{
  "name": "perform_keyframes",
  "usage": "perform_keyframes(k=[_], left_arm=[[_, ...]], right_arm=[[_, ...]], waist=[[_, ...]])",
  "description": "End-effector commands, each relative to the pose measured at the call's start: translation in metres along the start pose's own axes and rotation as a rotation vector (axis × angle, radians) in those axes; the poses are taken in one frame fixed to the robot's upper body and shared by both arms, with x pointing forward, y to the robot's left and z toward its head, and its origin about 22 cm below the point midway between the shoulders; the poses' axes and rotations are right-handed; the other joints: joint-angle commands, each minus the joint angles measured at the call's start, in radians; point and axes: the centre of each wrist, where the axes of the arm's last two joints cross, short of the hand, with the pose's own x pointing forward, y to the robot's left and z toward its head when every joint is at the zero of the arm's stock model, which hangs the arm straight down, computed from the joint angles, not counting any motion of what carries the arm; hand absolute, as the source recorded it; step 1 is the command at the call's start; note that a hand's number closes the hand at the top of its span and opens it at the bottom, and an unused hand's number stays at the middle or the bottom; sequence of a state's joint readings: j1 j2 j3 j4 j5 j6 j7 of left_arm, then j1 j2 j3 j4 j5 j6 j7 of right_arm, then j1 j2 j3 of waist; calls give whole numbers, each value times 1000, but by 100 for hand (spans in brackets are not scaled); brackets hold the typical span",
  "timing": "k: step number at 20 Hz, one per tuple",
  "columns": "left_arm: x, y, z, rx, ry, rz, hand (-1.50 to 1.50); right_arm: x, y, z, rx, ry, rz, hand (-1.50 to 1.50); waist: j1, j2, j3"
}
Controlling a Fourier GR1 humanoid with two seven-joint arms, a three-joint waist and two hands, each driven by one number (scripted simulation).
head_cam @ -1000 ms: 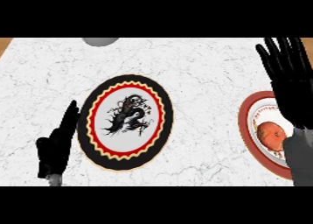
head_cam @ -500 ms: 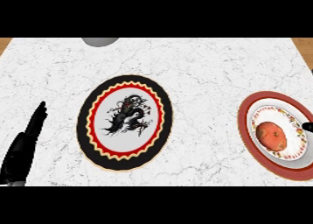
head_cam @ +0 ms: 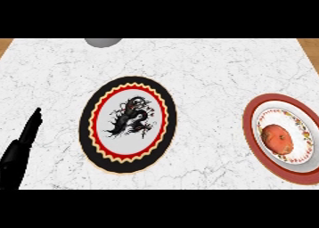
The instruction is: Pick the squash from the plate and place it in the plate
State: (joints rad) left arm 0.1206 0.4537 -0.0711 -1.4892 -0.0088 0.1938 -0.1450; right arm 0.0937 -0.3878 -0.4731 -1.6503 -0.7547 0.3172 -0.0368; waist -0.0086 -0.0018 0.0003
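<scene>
1. Resting my left hand (head_cam: 17,156) open, fingers straight, holding nothing; my right hand is out of view.
2. Far right of it, the squash (head_cam: 279,137) sits on the red-rimmed plate (head_cam: 254,133).
3. Probably smooth, rounded, stiff: I'd wrap its sides.

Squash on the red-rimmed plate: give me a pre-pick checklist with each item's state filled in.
1. Squash lies on the red-rimmed plate, uncovered: ok.
2. Black-rimmed plate holds nothing: ok.
3. Counter between the two plates is free of obstacles: ok.
4. Right hand is in view and near the squash: not ok, it shows nowhere.
5. Left hand rests open at the lower left, off both plates: ok.
6. Grey object at the far edge stays out of the route: ok.
</scene>
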Motion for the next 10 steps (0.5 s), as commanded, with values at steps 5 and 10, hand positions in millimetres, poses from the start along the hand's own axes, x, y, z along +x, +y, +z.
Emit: perform_keyframes(k=[5, 10], left_arm=[[2, -1, -10, -14, -4, 12, 0], [-4, 11, -10, 5, 1, -10, 0]], right_arm=[[47, -29, -7, 272, 235, 362, -150], [65, -16, -23, 354, 320, 528, -150]], waist=[[5, 4, 0], [9, 2, -1]])
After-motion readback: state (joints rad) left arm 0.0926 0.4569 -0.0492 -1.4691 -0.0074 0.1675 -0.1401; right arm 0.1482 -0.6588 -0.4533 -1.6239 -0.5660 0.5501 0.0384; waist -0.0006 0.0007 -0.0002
